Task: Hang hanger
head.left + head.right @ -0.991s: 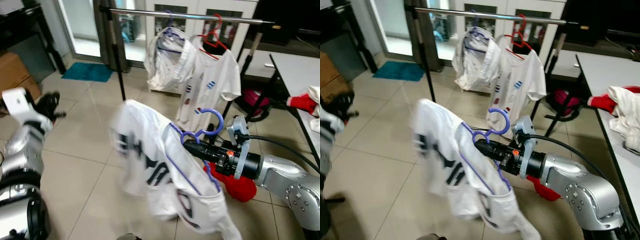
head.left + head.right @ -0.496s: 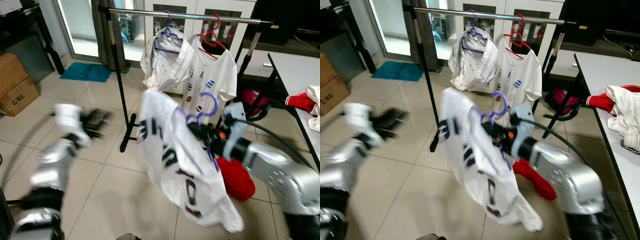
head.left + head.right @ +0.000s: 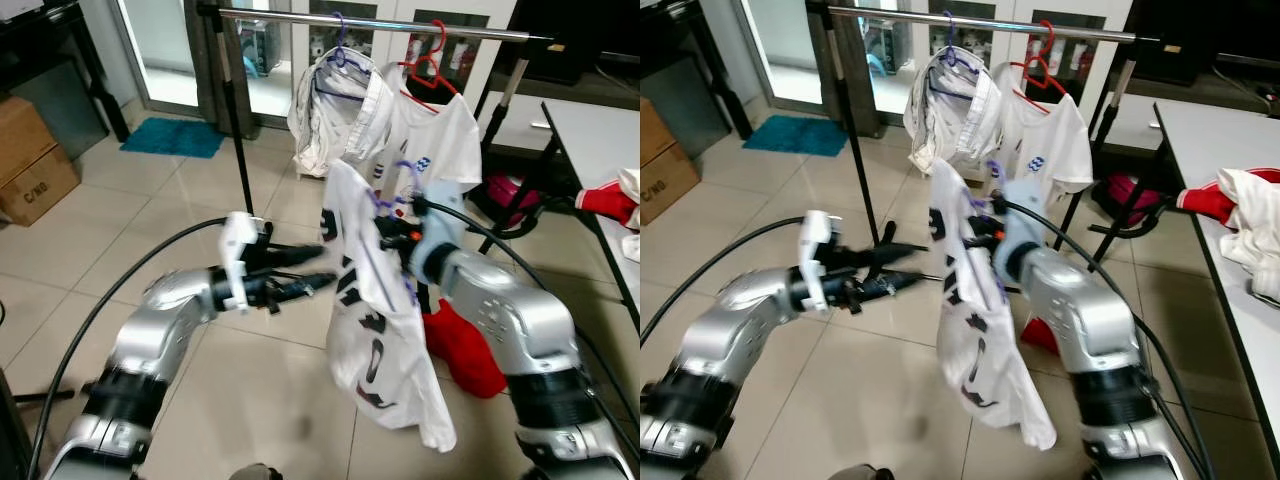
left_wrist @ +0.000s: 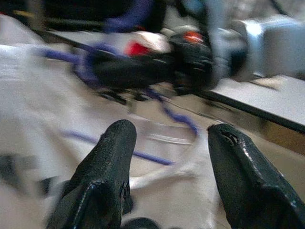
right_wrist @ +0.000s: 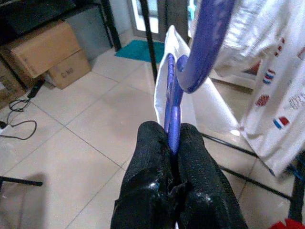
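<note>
Comparing with the frame 0.5 s earlier, the right pincer (image 5: 172,143) is found closer to the clothes rail (image 3: 380,22), and the purple hanger (image 5: 178,90) with its white printed shirt (image 3: 372,320) has been carried nearer to the garments already hung. The left arm, then blurred and low at the left, is now extended forward, with the left pincer (image 3: 300,270) brought just beside the shirt's left edge.

The right pincer is clenched on the purple hanger just below its hook, as seen in the right wrist view. The hanger is held in the air in front of the rail, not yet hooked over it. The left pincer is released: in the left wrist view its 2 fingers (image 4: 109,167) stand apart, with white fabric seen between them.

2 garments are noted on the rail: a crumpled white shirt (image 3: 335,110) on a purple hanger and a white T-shirt (image 3: 440,140) on a red hanger (image 3: 430,62).

The left wrist view is blurred, so contact between the left fingers and the shirt cannot be told. The held hanger's shoulders are partly hidden under the shirt. A red cloth (image 3: 462,350) on the floor is partly covered by the right arm. The table (image 3: 590,140) at the right is cut off by the frame edge.
</note>
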Controlling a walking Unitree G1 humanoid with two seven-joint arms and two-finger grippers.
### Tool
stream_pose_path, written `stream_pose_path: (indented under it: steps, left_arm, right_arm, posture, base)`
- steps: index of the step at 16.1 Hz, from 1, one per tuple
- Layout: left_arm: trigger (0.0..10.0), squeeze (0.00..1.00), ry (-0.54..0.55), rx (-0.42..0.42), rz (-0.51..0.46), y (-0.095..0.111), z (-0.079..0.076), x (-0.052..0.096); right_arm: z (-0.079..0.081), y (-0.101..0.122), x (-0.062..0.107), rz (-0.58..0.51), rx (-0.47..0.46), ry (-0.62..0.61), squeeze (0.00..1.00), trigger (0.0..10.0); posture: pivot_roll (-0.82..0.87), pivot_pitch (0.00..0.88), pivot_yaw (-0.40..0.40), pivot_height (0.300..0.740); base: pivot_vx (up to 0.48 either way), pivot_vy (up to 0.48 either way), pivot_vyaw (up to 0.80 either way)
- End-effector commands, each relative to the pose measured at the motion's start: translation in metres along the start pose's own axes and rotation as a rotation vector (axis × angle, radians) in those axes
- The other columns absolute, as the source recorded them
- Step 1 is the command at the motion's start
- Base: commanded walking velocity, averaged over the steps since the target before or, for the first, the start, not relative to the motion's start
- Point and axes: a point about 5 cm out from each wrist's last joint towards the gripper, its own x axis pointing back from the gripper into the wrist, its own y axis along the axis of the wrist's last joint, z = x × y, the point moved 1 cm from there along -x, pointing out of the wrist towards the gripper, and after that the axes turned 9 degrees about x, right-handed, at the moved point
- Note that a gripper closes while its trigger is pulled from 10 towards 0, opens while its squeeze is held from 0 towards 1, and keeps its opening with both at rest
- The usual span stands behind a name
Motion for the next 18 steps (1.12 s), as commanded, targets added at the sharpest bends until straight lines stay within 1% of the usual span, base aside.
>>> stream_pose_path:
  steps: [1, 2, 4, 5, 6, 8, 10, 11, 12, 13, 14, 18]
  left_arm:
    - [10.0, 0.0, -0.04, -0.004, 0.096, -0.008, 0.001, -0.001]
    - [10.0, 0.0, -0.061, -0.038, 0.181, -0.014, 0.006, -0.004]
    - [10.0, 0.0, -0.077, -0.1, 0.285, -0.022, 0.011, -0.007]
    - [10.0, 0.0, -0.088, -0.093, 0.279, -0.021, 0.013, -0.013]
    - [10.0, 0.0, -0.108, -0.121, 0.303, -0.022, 0.013, -0.018]
    - [10.0, 0.0, -0.119, -0.145, 0.31, -0.023, 0.014, -0.023]
    - [10.0, 0.0, -0.121, -0.178, 0.273, -0.022, 0.017, -0.034]
    - [10.0, 0.0, -0.127, -0.173, 0.272, -0.022, 0.017, -0.036]
    - [4.4, 0.0, -0.139, -0.168, 0.285, -0.024, 0.017, -0.038]
    - [2.0, 0.0, -0.14, -0.169, 0.288, -0.024, 0.017, -0.038]
    - [0.0, 0.0, -0.148, -0.155, 0.282, -0.025, 0.017, -0.038]
    - [0.0, 0.0, -0.18, -0.139, 0.283, -0.029, 0.016, -0.039]
  right_arm:
    - [0.004, 0.013, -0.003, -0.041, 0.033, 0.019, 0.0, 10.0]
    - [0.009, 0.018, -0.007, -0.046, 0.041, 0.04, 0.0, 10.0]
    - [0.016, 0.026, -0.011, -0.061, 0.044, 0.068, 0.0, 10.0]
    - [0.021, 0.032, -0.012, -0.076, 0.035, 0.093, 0.0, 10.0]
    - [0.023, 0.035, -0.012, -0.084, 0.034, 0.102, 0.0, 10.0]
    - [0.025, 0.037, -0.012, -0.089, 0.035, 0.109, 0.0, 10.0]
    - [0.028, 0.038, -0.012, -0.093, 0.035, 0.121, 0.0, 10.0]
    - [0.029, 0.038, -0.012, -0.092, 0.034, 0.125, 0.0, 10.0]
    - [0.031, 0.037, -0.011, -0.088, 0.033, 0.133, 0.0, 10.0]
    - [0.031, 0.037, -0.011, -0.087, 0.032, 0.134, 0.0, 10.0]
    - [0.031, 0.037, -0.011, -0.087, 0.028, 0.135, 0.0, 10.0]
    - [0.029, 0.037, -0.011, -0.086, 0.025, 0.13, 0.0, 10.0]
  posture:
    - [-0.15, 0.0, 0.02, 0.74]
    - [-0.16, 0.0, 0.024, 0.74]
    - [-0.17, 0.0, 0.031, 0.74]
    - [-0.17, 0.0, 0.035, 0.74]
    - [-0.17, 0.0, 0.04, 0.74]
    - [-0.17, 0.0, 0.045, 0.74]
    - [-0.18, 0.0, 0.053, 0.74]
    - [-0.18, 0.0, 0.057, 0.74]
    - [-0.19, 0.0, 0.061, 0.74]
    - [-0.19, 0.0, 0.063, 0.74]
    - [-0.19, 0.0, 0.064, 0.74]
    - [-0.19, 0.0, 0.064, 0.74]
  base:
    - [0.0, 0.0, 0.0]
    - [0.0, 0.0, 0.0]
    - [0.0, 0.0, 0.0]
    - [0.0, 0.0, 0.0]
    - [0.0, 0.0, 0.0]
    - [0.0, 0.0, 0.0]
    - [0.0, 0.0, 0.0]
    - [0.0, 0.0, 0.0]
    - [0.0, 0.0, 0.0]
    - [0.0, 0.0, 0.0]
    - [0.0, 0.0, 0.0]
    - [0.0, 0.0, 0.0]
